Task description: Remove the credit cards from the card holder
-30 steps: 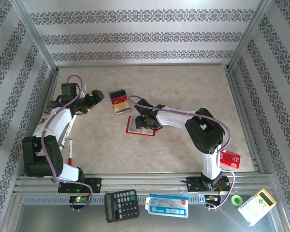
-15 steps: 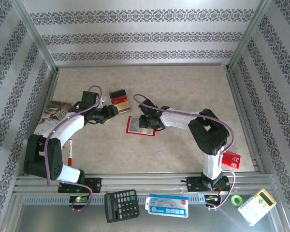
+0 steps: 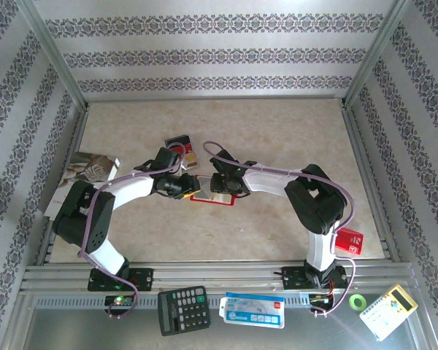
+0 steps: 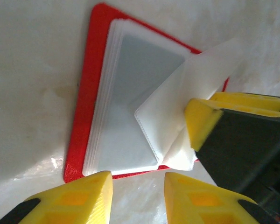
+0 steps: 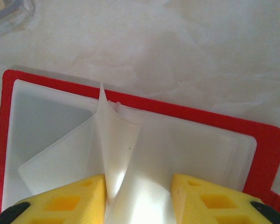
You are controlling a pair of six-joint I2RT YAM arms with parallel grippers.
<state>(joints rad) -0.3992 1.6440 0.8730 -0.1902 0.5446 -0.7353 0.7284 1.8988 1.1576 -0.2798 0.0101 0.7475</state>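
Observation:
The red card holder (image 3: 206, 191) lies open on the table, its pale pockets (image 4: 126, 107) fanned up. My left gripper (image 4: 137, 196) is open at the holder's edge with only bare table between its fingers. My right gripper (image 5: 139, 198) is closing over the pockets. One raised pocket leaf (image 5: 114, 149) stands between its jaws and touches the left finger (image 5: 70, 200). That gripper's yellow finger (image 4: 203, 121) also presses on the leaf in the left wrist view. A stack of credit cards (image 3: 181, 143) lies behind the left arm, partly hidden. I cannot tell whether the pockets hold a card.
A printed leaflet (image 3: 87, 169) lies at the left wall and a red box (image 3: 348, 240) at the near right. On the front ledge sit a black calculator (image 3: 182, 308), a blue-and-white packet (image 3: 252, 310), a green tape roll (image 3: 358, 301) and a pale calculator (image 3: 389, 312).
My left arm swung from the back left over to the holder and its jaws narrowed. The right gripper stayed on the holder and its jaws narrowed too.

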